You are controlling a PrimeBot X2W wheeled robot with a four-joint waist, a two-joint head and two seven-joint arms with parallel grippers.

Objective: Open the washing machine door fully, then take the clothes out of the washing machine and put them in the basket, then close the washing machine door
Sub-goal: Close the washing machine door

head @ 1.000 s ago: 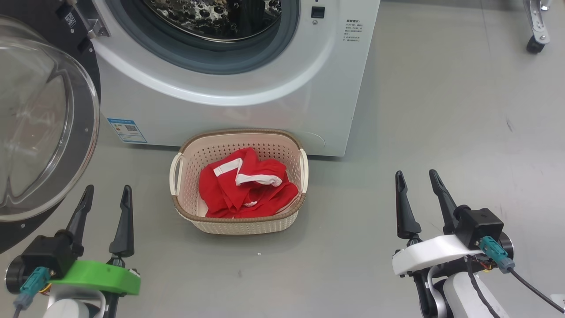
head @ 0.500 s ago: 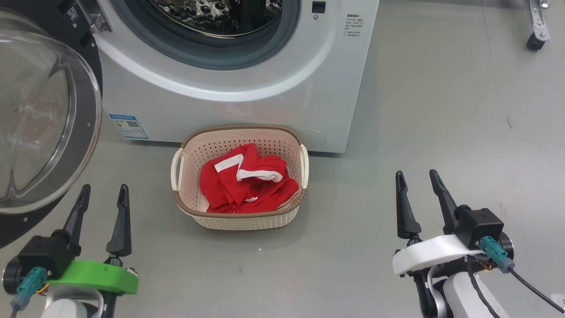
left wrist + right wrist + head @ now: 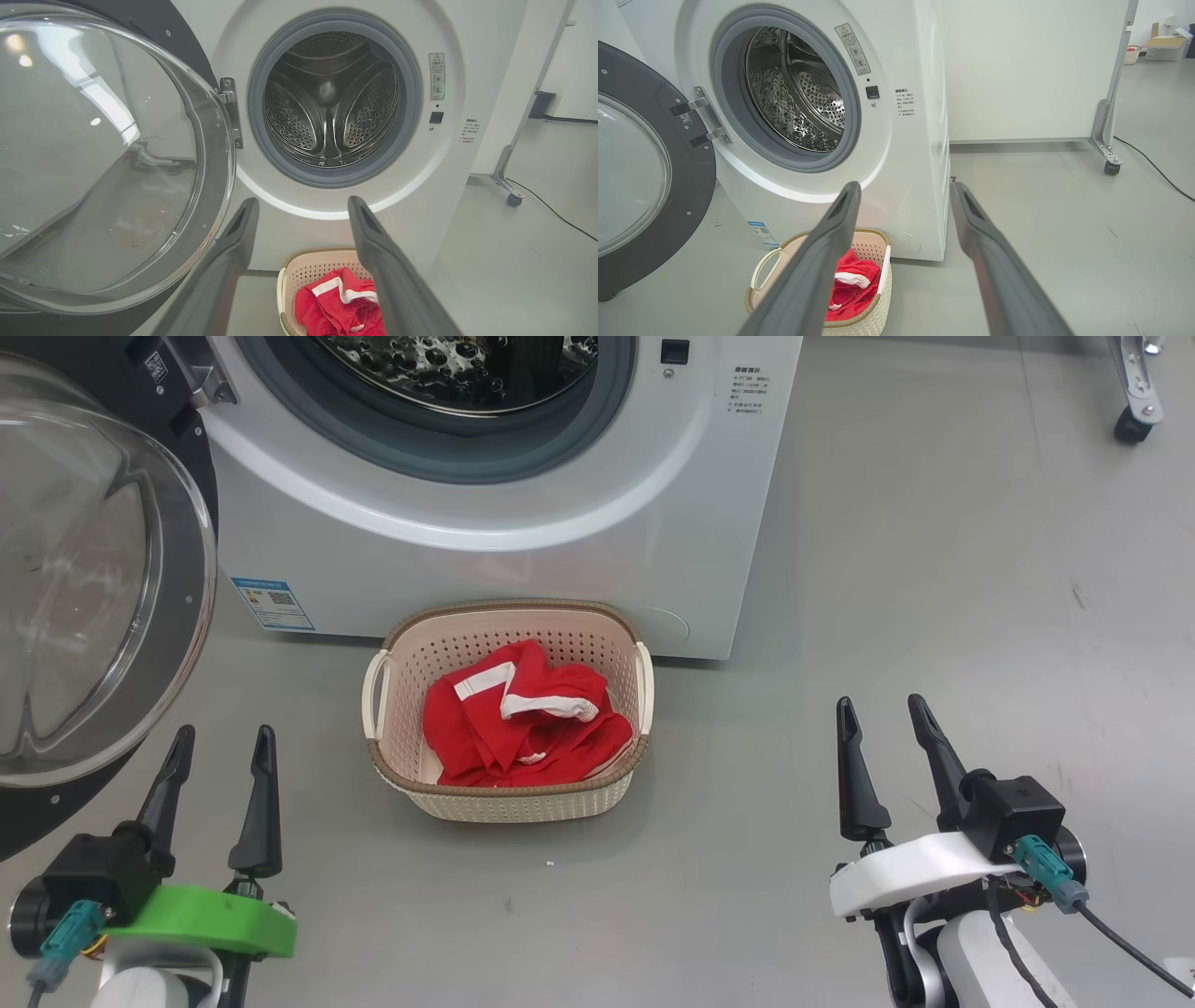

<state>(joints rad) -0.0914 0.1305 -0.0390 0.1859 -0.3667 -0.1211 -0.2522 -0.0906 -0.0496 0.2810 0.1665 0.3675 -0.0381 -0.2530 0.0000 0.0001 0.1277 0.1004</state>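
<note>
Beside the washing machine (image 3: 579, 523), swung wide, washing machine door (image 3: 84, 579), likely rigid, heavy, glass-slick, best pushed at black rim; clothes (image 3: 523, 737) in basket (image 3: 509, 803); left end effector (image 3: 226, 733) and right end effector (image 3: 880, 702) spread, empty.

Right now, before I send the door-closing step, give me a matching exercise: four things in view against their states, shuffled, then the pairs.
1 washing machine door
2 clothes
3 drum
4 left claw

a in the basket
b empty inside
c swung wide open
d spread, holding nothing

Pairs: 1-c, 2-a, 3-b, 4-d.
</note>
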